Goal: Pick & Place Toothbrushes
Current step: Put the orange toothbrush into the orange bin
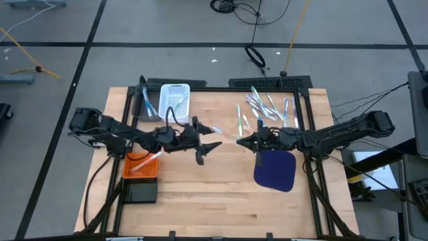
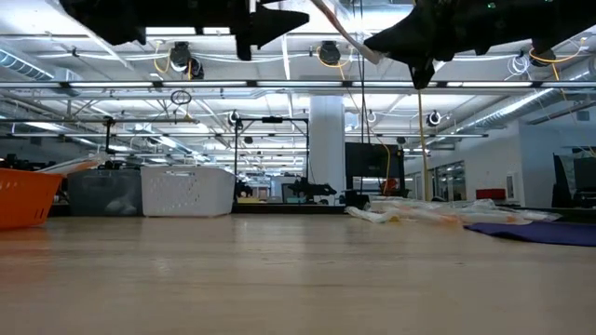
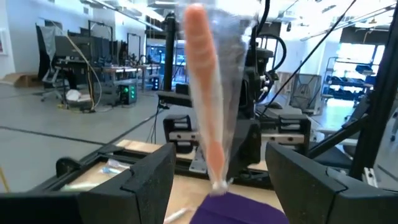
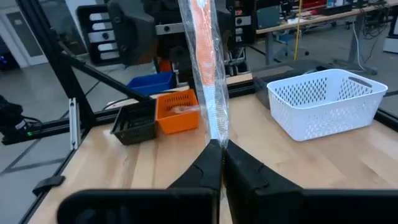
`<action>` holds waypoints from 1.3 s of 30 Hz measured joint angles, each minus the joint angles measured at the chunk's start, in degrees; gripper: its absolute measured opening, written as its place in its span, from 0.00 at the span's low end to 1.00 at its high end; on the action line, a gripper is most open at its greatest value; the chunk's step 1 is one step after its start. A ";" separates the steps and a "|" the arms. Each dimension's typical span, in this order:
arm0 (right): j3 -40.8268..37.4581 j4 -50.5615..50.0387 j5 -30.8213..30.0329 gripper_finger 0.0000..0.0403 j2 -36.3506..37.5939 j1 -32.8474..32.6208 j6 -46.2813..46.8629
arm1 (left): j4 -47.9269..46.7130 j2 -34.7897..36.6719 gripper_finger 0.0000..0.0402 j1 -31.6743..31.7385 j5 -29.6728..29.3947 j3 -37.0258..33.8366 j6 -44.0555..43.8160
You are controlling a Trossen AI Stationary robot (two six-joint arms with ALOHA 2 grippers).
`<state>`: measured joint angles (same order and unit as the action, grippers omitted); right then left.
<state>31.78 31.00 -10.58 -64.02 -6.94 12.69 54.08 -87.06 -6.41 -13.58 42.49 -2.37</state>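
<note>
A pink-orange toothbrush (image 4: pixel 202 56) in a clear wrapper is lifted high over the table's middle, with my right gripper (image 4: pixel 219 152) shut on it. My left gripper (image 3: pixel 221 162) faces it from the table's left. It is open, and its fingers stand on either side of the toothbrush (image 3: pixel 205 93) without touching it. In the high view the two grippers (image 1: pixel 208 146) (image 1: pixel 243 141) nearly meet. More toothbrushes (image 1: pixel 267 107) lie loose on the far right of the table. My right gripper pinches the wrapped toothbrush by its lower end (image 4: pixel 216 138) between its two fingertips. The fingers lie about level and point toward the table's left. The toothbrush rises from them, slanting up toward my left gripper (image 2: pixel 340 33), clear of the table.
A white basket (image 1: pixel 175 99) stands at the far edge, with a dark bin (image 1: pixel 147 104) to its left. An orange basket (image 1: pixel 140 167) and a black bin (image 1: pixel 142 192) sit at the near left. A dark blue mat (image 1: pixel 275 171) lies under my right arm.
</note>
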 joint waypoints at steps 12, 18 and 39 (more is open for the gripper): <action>-0.01 0.43 0.14 0.00 -0.38 0.02 -0.02 | 0.15 -0.84 0.43 -0.01 0.02 2.03 2.49; -0.01 1.17 0.18 0.00 -1.83 0.02 0.20 | 0.26 -0.84 0.24 0.02 0.02 2.03 3.43; -0.07 0.14 0.18 0.07 -2.46 0.09 -1.42 | -4.15 -0.22 0.05 -0.17 0.02 2.05 -0.14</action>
<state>31.70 31.14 -10.39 -66.48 -6.85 11.27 49.94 -87.28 -6.58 -13.57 44.53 -2.51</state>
